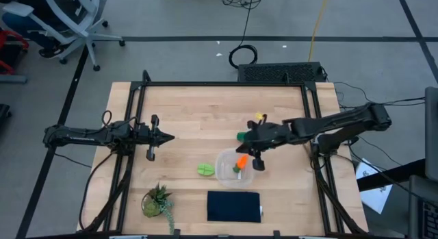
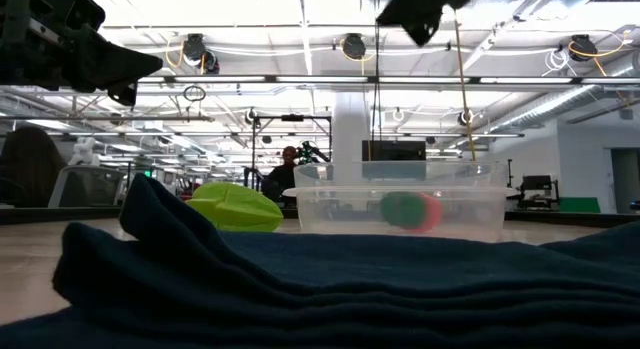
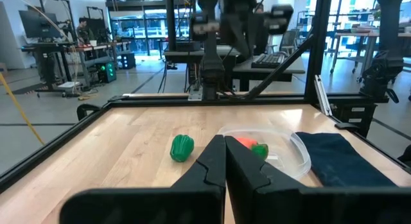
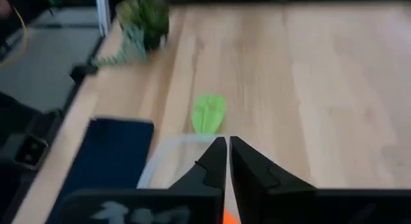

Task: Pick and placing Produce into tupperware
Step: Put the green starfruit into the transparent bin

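Hovering over the tupperware (image 1: 235,168), your right end effector (image 1: 241,151) is clenched and empty; carrot (image 1: 240,163) lies inside. Left end effector (image 1: 171,137) clenched, parked left.

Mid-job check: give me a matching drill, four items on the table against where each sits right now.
Items:
1. carrot
2. light green leafy piece
3. dark green round piece
4. potted plant

Places:
A. on the wood beside the tupperware, on the left arm's side
B. inside the tupperware
C. near the table's front edge, next to the navy cloth
D. on the wood just behind the right tool

Pairs: 1-B, 2-A, 3-D, 4-C
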Motion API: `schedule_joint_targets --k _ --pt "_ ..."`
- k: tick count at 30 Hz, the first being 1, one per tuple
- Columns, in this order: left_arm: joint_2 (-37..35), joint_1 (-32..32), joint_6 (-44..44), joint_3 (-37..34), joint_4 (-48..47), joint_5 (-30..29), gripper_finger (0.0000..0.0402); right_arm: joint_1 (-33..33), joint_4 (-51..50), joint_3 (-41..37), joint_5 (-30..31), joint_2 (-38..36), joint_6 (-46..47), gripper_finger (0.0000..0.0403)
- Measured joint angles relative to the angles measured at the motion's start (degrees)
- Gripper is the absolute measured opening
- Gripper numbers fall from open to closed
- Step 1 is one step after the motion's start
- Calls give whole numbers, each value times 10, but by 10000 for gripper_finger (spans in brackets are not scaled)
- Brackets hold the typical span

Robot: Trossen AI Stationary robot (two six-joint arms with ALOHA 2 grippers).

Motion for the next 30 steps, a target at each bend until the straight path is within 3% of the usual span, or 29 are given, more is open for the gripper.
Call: schedule_joint_targets --k 10,15,21,30 --pt "0 0 0 0 -1 0 1 0 19 -10 56 -148 -26 1" --pt "0 0 0 0 -3 0 1 -4 72 -78 61 -238 -16 1" --pt "0 0 0 0 -4 0 1 -5 84 -172 116 -339 -12 0" --pt "0 0 1 0 -4 -8 1 -5 130 -308 119 -459 -8 0"
